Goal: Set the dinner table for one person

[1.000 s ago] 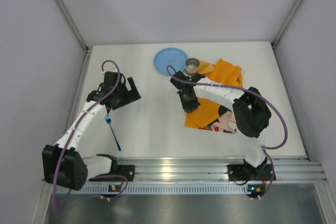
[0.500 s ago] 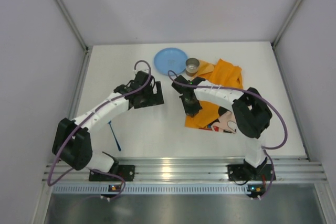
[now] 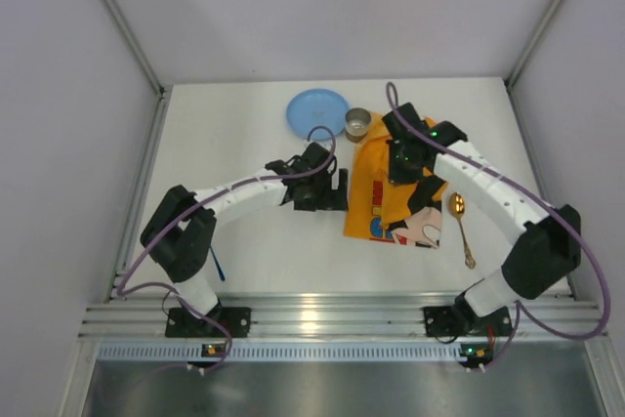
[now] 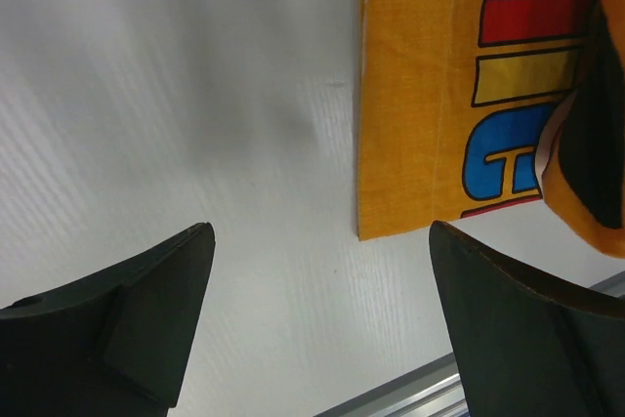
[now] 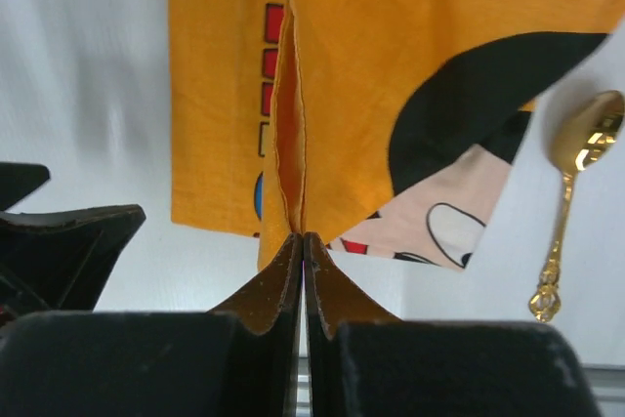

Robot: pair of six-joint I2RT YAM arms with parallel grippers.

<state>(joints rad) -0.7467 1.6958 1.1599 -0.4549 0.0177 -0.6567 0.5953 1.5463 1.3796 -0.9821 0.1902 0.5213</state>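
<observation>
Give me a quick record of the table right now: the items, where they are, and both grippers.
plate: blue, far middle of table
cup: metal, right of plate
cloth: orange, pinched at a fold
spoon: gold, on table right of cloth
left gripper: open, empty, by cloth's left edge
right gripper: shut on cloth

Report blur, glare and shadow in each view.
Top external: sharp, evenly lit, glare on the metal rail. Left wrist: the dinner table looks smeared, with a soft grey shadow; the orange cloth is sharper. Right wrist: the gold spoon glints.
</observation>
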